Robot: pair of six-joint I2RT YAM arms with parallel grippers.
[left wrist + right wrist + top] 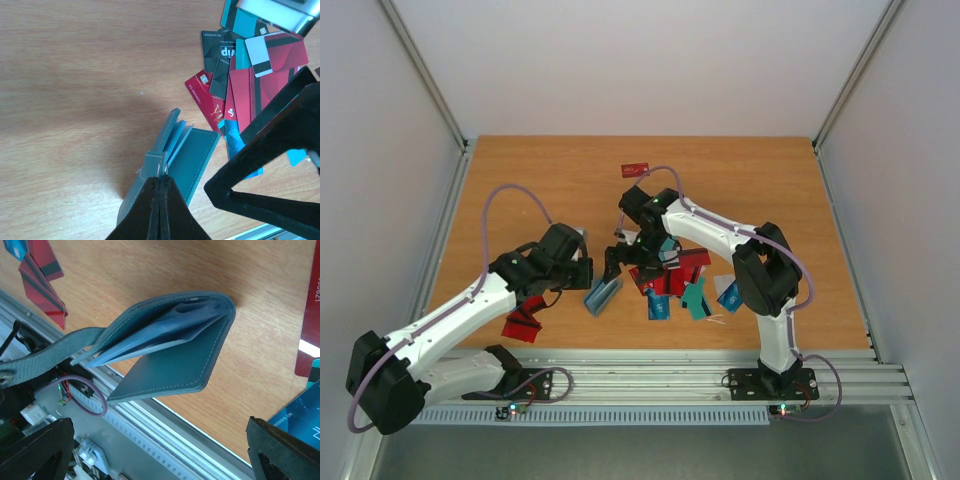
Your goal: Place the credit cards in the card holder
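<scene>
Your left gripper (159,182) is clenched on the strap of the card holder (603,294), lifting it partly open. The teal covers splay apart and the pale blue-grey pockets show between them. The holder sits close to the near edge of the table (540,190), just inside the aluminium rail (660,375) (there is little room on that side).

Your right gripper (616,264) stands released just above the holder, jaws wide, with nothing between them. Its fingers (285,450) frame the holder in the right wrist view without touching it.

The credit cards (672,283) lie overlapping in a pile of red, teal and dark, just right of the holder and under the right arm. One red card (635,168) lies alone towards the far edge. A few more red ones (523,322) lie beside the left arm, by the rail. The widest bare wood is in the far half of the table.

The right arm hides part of the pile from above, and its black finger (280,150) covers the lower cards in the left wrist view. You cannot tell whether any pocket holds a card.
</scene>
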